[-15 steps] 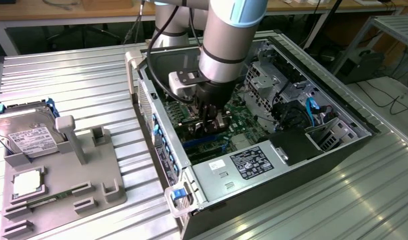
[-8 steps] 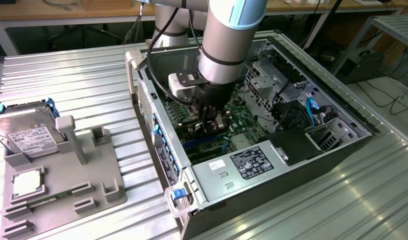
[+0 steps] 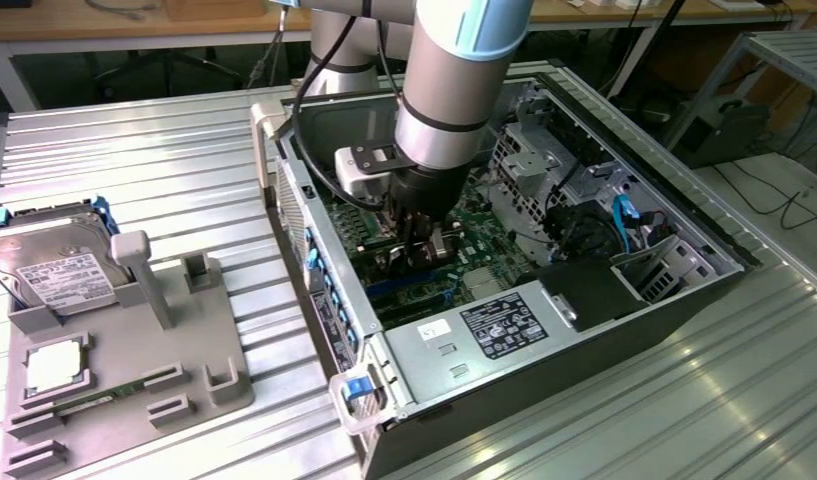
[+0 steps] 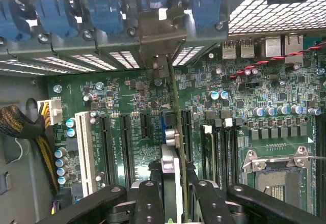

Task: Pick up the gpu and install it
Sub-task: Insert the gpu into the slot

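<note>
The gpu (image 4: 175, 147) appears edge-on in the wrist view as a thin dark card standing over the green motherboard (image 4: 127, 96). Its metal bracket (image 4: 160, 30) lies against the case's rear slot wall, between the blue latches. My gripper (image 4: 175, 203) is shut on the card, one black finger (image 4: 147, 201) on each side of it. In the exterior view the gripper (image 3: 422, 240) reaches straight down into the open computer case (image 3: 515, 330), with the gpu (image 3: 411, 268) low among the expansion slots.
A grey fixture (image 3: 181, 350) at the exterior view's left carries a silver hard drive (image 3: 55, 268), a processor (image 3: 55, 365) and a memory stick (image 3: 81, 402). Inside the case are a white slot (image 4: 85, 150), a CPU socket (image 4: 277, 169), a cable bundle (image 4: 20, 124) and the drive cage (image 3: 542, 160).
</note>
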Robot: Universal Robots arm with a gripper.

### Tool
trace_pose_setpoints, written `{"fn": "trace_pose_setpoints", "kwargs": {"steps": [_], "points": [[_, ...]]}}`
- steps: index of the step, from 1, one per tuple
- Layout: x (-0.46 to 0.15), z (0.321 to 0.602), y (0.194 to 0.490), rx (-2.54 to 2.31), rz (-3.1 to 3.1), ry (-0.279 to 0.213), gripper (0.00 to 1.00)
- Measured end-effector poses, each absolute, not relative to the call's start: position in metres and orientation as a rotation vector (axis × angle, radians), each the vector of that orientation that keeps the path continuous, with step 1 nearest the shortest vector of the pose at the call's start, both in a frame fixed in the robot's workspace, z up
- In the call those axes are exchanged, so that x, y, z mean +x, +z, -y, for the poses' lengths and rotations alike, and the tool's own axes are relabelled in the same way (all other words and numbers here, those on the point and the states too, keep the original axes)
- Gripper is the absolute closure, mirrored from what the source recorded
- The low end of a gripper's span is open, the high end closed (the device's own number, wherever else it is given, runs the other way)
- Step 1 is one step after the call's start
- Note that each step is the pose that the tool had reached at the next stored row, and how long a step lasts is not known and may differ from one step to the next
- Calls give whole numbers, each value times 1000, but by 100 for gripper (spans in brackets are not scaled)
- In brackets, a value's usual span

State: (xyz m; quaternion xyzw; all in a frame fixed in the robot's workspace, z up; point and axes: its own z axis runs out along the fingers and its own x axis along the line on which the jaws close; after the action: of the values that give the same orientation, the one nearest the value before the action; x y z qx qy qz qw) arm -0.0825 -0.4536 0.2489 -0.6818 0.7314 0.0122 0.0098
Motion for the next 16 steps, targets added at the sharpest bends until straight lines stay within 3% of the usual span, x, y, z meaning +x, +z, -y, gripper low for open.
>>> {"fn": "trace_pose_setpoints", "kwargs": {"steps": [16], "points": [[-83,454,249,-2129,-2283,38,72]]}}
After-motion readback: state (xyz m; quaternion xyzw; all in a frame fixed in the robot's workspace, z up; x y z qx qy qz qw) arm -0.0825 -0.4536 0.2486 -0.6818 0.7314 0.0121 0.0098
